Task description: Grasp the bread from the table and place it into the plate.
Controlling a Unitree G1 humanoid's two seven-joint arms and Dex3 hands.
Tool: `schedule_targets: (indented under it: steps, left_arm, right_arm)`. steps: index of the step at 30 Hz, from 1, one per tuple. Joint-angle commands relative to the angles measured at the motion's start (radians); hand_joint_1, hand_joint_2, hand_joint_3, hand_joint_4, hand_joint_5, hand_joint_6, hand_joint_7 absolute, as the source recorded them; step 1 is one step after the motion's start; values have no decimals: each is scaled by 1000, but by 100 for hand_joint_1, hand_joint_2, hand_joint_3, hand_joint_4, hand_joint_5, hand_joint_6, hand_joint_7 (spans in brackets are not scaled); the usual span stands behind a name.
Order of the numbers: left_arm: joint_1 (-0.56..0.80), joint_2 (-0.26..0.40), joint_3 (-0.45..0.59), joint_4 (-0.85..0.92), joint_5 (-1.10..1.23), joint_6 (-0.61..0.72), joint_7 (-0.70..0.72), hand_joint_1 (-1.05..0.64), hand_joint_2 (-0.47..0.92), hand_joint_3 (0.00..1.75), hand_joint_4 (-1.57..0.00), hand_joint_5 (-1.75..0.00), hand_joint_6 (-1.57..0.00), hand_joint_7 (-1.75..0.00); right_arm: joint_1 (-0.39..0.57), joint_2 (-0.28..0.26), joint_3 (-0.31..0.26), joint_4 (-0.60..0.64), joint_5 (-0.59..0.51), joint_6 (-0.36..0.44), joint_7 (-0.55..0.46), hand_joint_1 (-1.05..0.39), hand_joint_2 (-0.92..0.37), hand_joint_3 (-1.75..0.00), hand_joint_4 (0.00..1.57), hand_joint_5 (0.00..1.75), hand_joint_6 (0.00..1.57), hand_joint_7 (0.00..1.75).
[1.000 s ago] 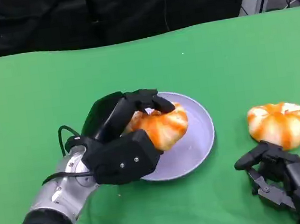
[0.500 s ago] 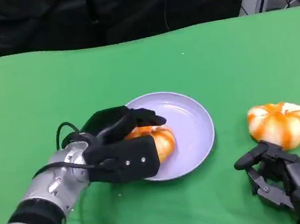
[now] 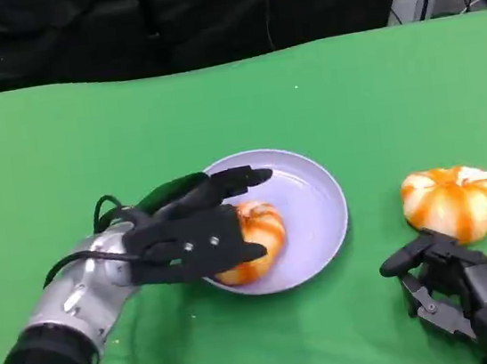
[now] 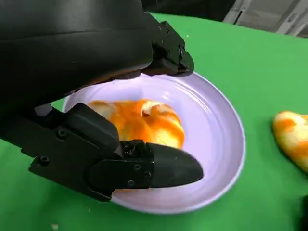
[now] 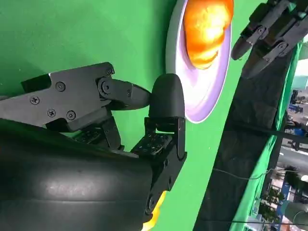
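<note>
An orange-and-white glazed bread lies in the pale lilac plate, on the plate's near left side. My left hand hovers over it from the left with its fingers stretched out and spread, not gripping it. In the left wrist view the bread sits in the plate between the upper fingers and the thumb below. A second bread rests on the green table to the right. My right hand sits just in front of it, holding nothing, with its fingers loosely bent.
The green table runs back to a black curtain. The right wrist view shows the plate with the bread in it and my left hand's fingers beyond it.
My left hand lowered the bread into the plate, spread its fingers off it and drew back a little to the left. The right hand and the second bread stayed put.
</note>
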Motion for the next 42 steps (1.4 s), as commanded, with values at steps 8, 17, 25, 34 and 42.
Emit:
schedule_targets:
  steps: [8,17,25,34,42]
  left_arm:
    - [85,-30,268,48,-425,-160,-240,-84,92,73,-18,-2,-17,0]
    - [158,-67,476,99,-704,-237,-514,-91,92,60,-27,-3,-21,-2]
    - [296,-19,598,22,-838,-252,-698,-90,92,52,-37,-4,-28,-3]
    - [457,-6,728,-74,-1000,-137,-825,-72,92,35,-47,-4,-38,-3]
    - [527,21,771,-77,-1014,-33,-846,-76,92,36,-48,-2,-38,-1]
  right_arm:
    - [12,-12,2,13,1,30,8,-17,-92,-47,72,175,75,119]
    - [10,-15,6,17,-8,22,-1,-16,-92,-48,71,175,75,118]
    - [20,-16,11,-3,-8,17,-6,-15,-92,-47,69,174,76,118]
    - [36,-22,9,-20,-1,7,2,-16,-92,-47,70,172,76,118]
    - [50,-24,6,-43,6,25,13,-14,-92,-48,71,172,76,117]
